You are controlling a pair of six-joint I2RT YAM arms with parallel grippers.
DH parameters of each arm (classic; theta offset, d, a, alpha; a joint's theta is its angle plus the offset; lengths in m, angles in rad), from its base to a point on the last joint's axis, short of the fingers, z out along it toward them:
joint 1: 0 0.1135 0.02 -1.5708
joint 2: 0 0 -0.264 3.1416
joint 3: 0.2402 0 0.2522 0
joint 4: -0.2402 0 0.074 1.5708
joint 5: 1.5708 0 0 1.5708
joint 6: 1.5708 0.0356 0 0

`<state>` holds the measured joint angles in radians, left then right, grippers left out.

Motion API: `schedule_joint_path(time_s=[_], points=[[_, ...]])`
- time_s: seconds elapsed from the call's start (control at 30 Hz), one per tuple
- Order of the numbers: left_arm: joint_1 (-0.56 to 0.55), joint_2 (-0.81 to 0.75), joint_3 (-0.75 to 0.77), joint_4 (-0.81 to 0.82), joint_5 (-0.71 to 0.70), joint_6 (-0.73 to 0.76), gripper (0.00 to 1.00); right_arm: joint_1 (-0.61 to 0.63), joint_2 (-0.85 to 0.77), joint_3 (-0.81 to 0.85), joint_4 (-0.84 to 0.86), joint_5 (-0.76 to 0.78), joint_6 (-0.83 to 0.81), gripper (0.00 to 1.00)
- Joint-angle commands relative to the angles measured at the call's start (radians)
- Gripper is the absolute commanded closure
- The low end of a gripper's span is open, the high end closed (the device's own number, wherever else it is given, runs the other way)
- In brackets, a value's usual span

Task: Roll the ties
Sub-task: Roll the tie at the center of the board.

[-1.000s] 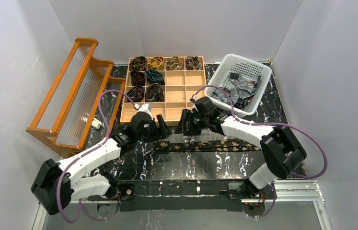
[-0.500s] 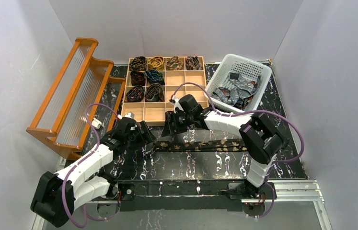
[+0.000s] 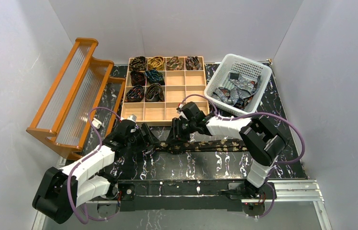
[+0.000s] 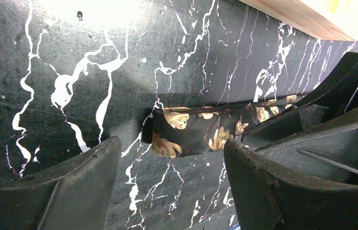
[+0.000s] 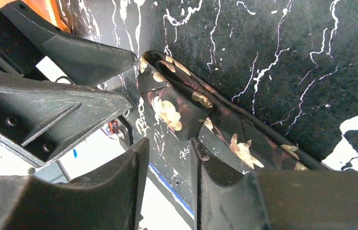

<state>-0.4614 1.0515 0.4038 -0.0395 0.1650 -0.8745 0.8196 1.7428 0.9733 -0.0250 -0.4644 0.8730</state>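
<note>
My left gripper (image 4: 172, 146) hangs low over the counter (image 3: 191, 165) with its jaws wide apart and nothing in them. The folded end of a dark tie (image 4: 191, 136) with gold flowers lies just ahead, between the two fingers. My right gripper (image 5: 168, 143) comes at that same end from the other side. Its jaws are drawn in to a narrow gap, with the tie's folded corner at their mouth; as far as I can see it is not pinched.

From there the tie runs flat and straight to my right across the counter. Only its tip is turned over, so I judge this roll barely started: the whole length has yet to be wound up and put away.

Behind it, the tray (image 3: 185, 94) holds eight coils (image 3: 155, 76): four across the far row, then two at the left of each of the next two rows. The other compartments are bare. Further right, the basket (image 3: 246, 64) has a heap of loose grey ties (image 3: 236, 91) waiting. I cannot count them, so I put the job near halfway at best.
</note>
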Motion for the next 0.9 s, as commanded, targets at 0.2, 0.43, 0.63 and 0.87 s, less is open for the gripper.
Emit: schedule_joint_path(time_s=[0.2, 0.43, 0.63, 0.87], points=[[0.015, 0.008, -0.020, 0.015, 0.013, 0.010, 0.26, 0.005, 0.057, 0.022, -0.020, 0.028, 0.090, 0.54], [0.018, 0.020, -0.038, 0.048, 0.031, 0.009, 0.29, 0.005, 0.097, 0.017, 0.045, -0.023, 0.106, 0.59], [0.047, 0.027, -0.078, 0.130, 0.092, 0.002, 0.26, -0.021, 0.094, -0.019, 0.125, -0.051, 0.125, 0.71], [0.110, 0.056, -0.148, 0.289, 0.216, -0.028, 0.26, -0.035, 0.109, -0.073, 0.284, -0.158, 0.170, 0.83]])
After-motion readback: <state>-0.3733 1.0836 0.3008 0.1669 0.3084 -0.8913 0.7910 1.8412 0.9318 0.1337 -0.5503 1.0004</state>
